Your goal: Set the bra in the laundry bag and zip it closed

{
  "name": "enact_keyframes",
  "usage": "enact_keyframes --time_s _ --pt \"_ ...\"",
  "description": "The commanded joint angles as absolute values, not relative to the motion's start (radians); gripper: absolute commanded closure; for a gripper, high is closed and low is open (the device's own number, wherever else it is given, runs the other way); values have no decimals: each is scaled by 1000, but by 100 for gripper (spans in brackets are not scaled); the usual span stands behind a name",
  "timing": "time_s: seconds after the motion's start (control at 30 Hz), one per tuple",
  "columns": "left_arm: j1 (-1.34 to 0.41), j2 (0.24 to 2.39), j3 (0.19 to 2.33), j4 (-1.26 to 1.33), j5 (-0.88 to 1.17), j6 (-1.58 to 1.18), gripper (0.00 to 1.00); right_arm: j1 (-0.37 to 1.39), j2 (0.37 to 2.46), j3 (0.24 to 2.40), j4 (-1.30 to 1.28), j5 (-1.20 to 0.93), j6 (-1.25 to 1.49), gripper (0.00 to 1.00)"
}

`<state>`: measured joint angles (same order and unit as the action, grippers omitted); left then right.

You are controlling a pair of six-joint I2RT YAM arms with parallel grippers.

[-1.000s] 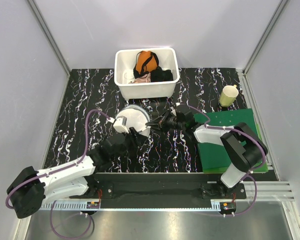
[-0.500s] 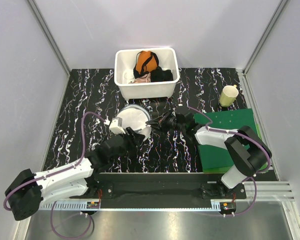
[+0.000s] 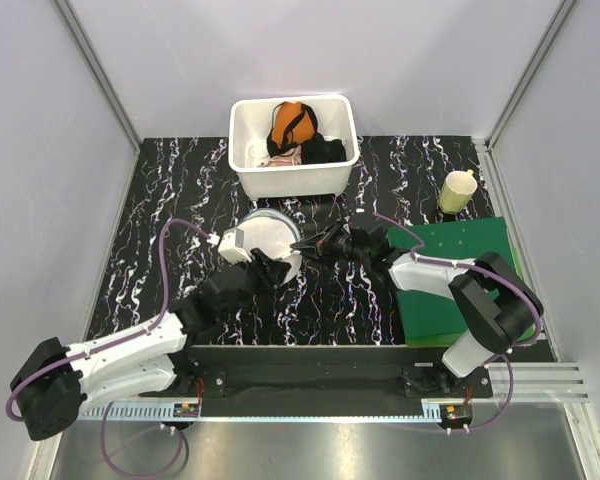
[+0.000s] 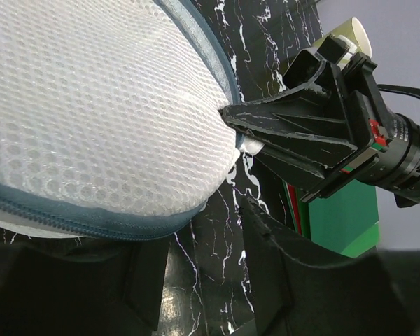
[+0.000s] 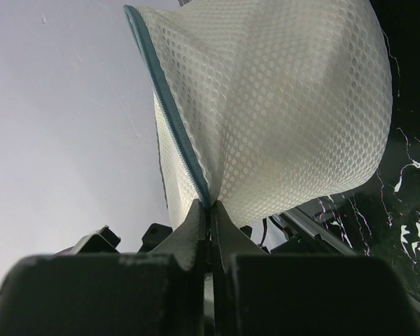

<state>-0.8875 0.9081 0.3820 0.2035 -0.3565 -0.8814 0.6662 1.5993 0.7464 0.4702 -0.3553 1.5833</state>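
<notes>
The laundry bag (image 3: 267, 238), a round white mesh case with a grey-blue zip band, lies on the black marbled table in front of the tub. My right gripper (image 3: 306, 246) is shut on the bag's right edge, pinching the zip seam (image 5: 208, 203). This pinch also shows in the left wrist view (image 4: 232, 120). My left gripper (image 3: 271, 268) is open at the bag's near edge, and the bag's rim (image 4: 91, 220) sits just beyond its fingers (image 4: 266, 273). The bra is not visible as such. Pale cloth (image 3: 285, 155) lies in the tub, and I cannot tell what it is.
A white rectangular tub (image 3: 292, 180) at the back holds an orange garment (image 3: 290, 122) and a black garment (image 3: 323, 150). A green mat (image 3: 460, 250) lies at the right under the right arm. A pale yellow cup (image 3: 457, 190) stands behind the mat.
My left gripper has moved up a little at the bag's near edge. The right gripper has kept its hold on the bag's right edge, almost still.
</notes>
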Motion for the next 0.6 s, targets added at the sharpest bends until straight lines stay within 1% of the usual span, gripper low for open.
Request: enact_keyframes --time_s 0.0,0.1,0.27,0.4,0.43,0.5,0.57 --pt "-885 917 431 248 -408 -882 63 683 1565 753 491 -334 1588 100" --pt "-884 925 445 223 -422 -881 65 686 1566 753 492 -334 1589 100" --pt "-881 933 469 174 -449 -882 73 689 1562 753 492 -334 1586 100" --pt "-877 924 477 127 -474 -887 83 690 1555 742 492 -330 1580 100" --pt "-876 914 471 127 -474 -885 91 690 1555 741 491 -330 1580 100" --pt "-874 907 471 106 -480 -888 100 690 1554 735 492 -328 1577 100" --pt "-874 893 476 69 -480 -876 100 690 1551 727 494 -325 1569 100"
